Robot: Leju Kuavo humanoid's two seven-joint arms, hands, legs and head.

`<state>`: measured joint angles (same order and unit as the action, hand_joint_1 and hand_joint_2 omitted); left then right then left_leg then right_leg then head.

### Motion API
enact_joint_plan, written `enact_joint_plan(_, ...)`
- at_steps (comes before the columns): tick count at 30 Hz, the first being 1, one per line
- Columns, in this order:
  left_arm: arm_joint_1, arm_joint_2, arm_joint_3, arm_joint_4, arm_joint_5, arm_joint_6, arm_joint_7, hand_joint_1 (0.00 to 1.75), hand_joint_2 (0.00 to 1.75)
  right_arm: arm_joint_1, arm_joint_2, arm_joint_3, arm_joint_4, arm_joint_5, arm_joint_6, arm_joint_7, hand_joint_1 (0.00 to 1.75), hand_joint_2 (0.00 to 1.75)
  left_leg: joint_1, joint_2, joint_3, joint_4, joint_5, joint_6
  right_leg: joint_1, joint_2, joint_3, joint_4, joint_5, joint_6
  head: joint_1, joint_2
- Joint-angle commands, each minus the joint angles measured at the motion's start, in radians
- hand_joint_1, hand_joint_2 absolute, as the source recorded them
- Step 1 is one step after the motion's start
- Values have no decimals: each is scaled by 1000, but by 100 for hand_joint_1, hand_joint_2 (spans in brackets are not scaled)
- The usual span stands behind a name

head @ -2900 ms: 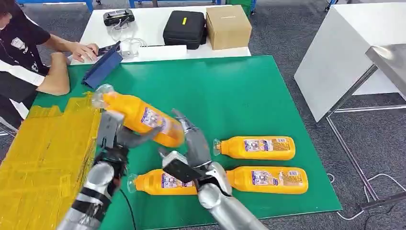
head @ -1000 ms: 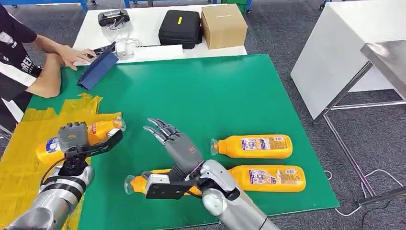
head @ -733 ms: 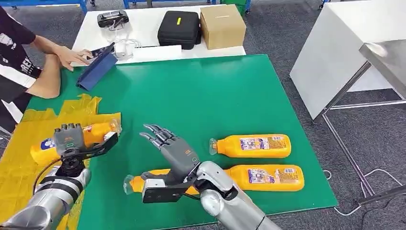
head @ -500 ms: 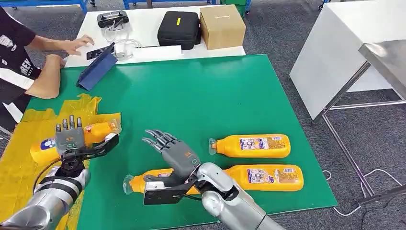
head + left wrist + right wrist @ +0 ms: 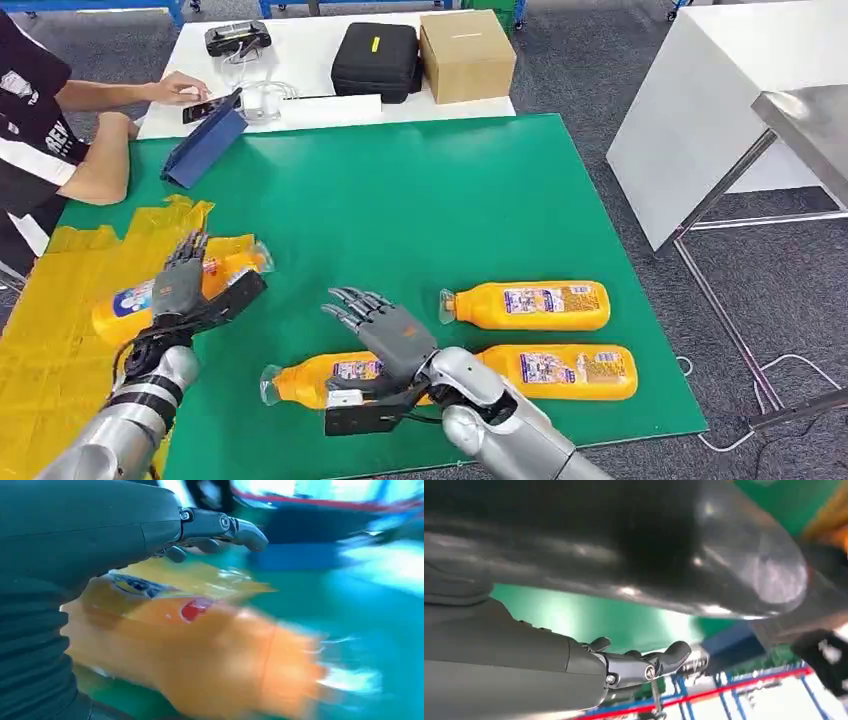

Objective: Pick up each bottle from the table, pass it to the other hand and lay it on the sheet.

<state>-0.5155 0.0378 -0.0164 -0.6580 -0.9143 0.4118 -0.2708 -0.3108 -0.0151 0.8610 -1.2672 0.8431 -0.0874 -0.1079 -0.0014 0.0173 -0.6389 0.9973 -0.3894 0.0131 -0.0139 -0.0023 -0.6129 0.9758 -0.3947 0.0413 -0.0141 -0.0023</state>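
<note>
Bottle down on the yellow sheet

Bottle lies on its side on the yellow sheet, cap toward the green mat. Left hand hovers over it, fingers spread, gripping nothing. Right hand is spread too, above the nearest bottle on the mat. Two more bottles lie beside it. A person sits at the far left.

Green-topped surface with what lies on it.
I see a crinkled yellow plastic sheet at its left, three orange plastic bottles on bare green, one orange bottle on the sheet.
</note>
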Motion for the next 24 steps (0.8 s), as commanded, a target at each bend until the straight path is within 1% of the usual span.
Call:
enact_joint_plan(1, 135, -52, 30, -317, 158, -75, -85, 0, 175, 4, -109, 60, -35, -13, 18, -20, 0, 0, 1, -2, 7, 2, -6, -1, 1, -1, 8, 0, -5, -1, 0, 0)
enact_joint_plan(2, 135, -52, 30, -317, 158, -75, -85, 0, 175, 4, -109, 60, -35, -13, 18, -20, 0, 0, 1, 0, 3, 1, -3, -1, 1, 1, 3, 0, -2, -1, 0, 0)
enact_joint_plan(3, 130, -48, 27, -308, 163, -78, -82, 0, 175, 1, -106, 61, -33, -12, 19, -20, 0, 0, 1, -1, 6, 1, -5, -1, 1, 1, 5, 1, -4, -2, 0, 0)
enact_joint_plan(5, 160, -55, 14, -383, 304, -130, -199, 0, 175, 6, -119, 73, -39, -23, 36, -30, 0, 0, 2, -2, 6, 2, -5, -2, 2, -1, 6, 1, -4, -3, 0, 0)
enact_joint_plan(6, 189, -52, -5, -440, 346, -157, -216, 0, 175, 11, -130, 79, -42, -27, 43, -34, 0, 0, 1, -1, 2, 0, -3, -1, 1, -1, 2, -1, -2, -1, 0, 0)
enact_joint_plan(7, 218, -50, -21, -501, 378, -177, -225, 0, 175, 17, -143, 87, -39, -28, 45, -32, 0, 0, 2, -1, 5, 1, -4, -1, 2, 0, 4, 0, -3, -2, 0, 0)
enact_joint_plan(8, 245, -47, -35, -559, 408, -199, -229, 0, 175, 21, -150, 94, -34, -29, 46, -32, 0, 0, 2, 0, 2, 0, -3, -1, 1, 0, 1, -1, -2, -1, 0, 0)
enact_joint_plan(9, 258, -46, -44, -585, 423, -210, -228, 0, 175, 24, -153, 97, -30, -30, 47, -32, 0, 0, 3, 0, 5, 1, -5, -1, 2, 1, 5, -1, -3, -1, 0, 0)
enact_joint_plan(10, 273, -44, -54, -615, 443, -228, -231, 0, 175, 28, -158, 102, -22, -30, 49, -32, 0, 0, 3, 1, 3, 0, -4, -1, 2, 1, 2, -1, -2, -1, 0, 0)
enact_joint_plan(11, 284, -44, -60, -635, 454, -234, -236, 0, 175, 25, -164, 112, -10, -28, 55, -31, 0, 0, 3, 0, 5, 1, -5, -1, 2, 1, 4, -1, -3, -1, 0, 0)
enact_joint_plan(12, 290, -43, -65, -642, 454, -234, -236, 0, 175, 23, -167, 118, -3, -26, 57, -30, 0, 0, 3, 0, 3, 0, -4, 0, 2, 0, 2, -1, -2, -1, 0, 0)
enact_joint_plan(15, 304, -49, -78, -656, 475, -240, -255, 0, 175, 14, -157, 126, 40, -17, 63, -14, 0, 0, 4, 0, 6, 1, -6, -1, 3, 1, 6, -1, -4, -1, 0, 0)
enact_joint_plan(16, 313, -52, -90, -676, 478, -242, -264, 0, 175, 11, -139, 125, 65, 1, 54, 11, 0, 0, 4, 0, 9, 1, -7, -1, 3, 1, 9, -1, -5, -2, 0, 0)
enact_joint_plan(19, 346, -61, -118, -760, 513, -267, -307, 0, 175, -4, -83, 118, 143, 41, 44, 67, 0, 0, 4, -1, 9, 2, -8, -2, 4, 1, 9, 0, -5, -2, 0, 0)
enact_joint_plan(20, 359, -64, -127, -794, 527, -278, -312, 0, 175, -11, -62, 119, 175, 51, 43, 74, 0, 0, 4, 1, 4, 0, -5, -1, 3, 2, 4, -1, -2, -2, 0, 0)
enact_joint_plan(23, 382, -72, -155, -891, 582, -327, -322, 0, 175, -43, 6, 116, 289, 99, 34, 123, 0, 0, 4, 2, 6, 1, -6, -2, 4, 4, 5, 0, -3, -2, 0, 0)
enact_joint_plan(24, 382, -74, -158, -896, 583, -328, -320, 0, 175, -46, 10, 115, 294, 100, 34, 123, 0, 0, 5, 3, 7, 1, -7, -2, 4, 4, 6, 0, -4, -3, 0, 0)
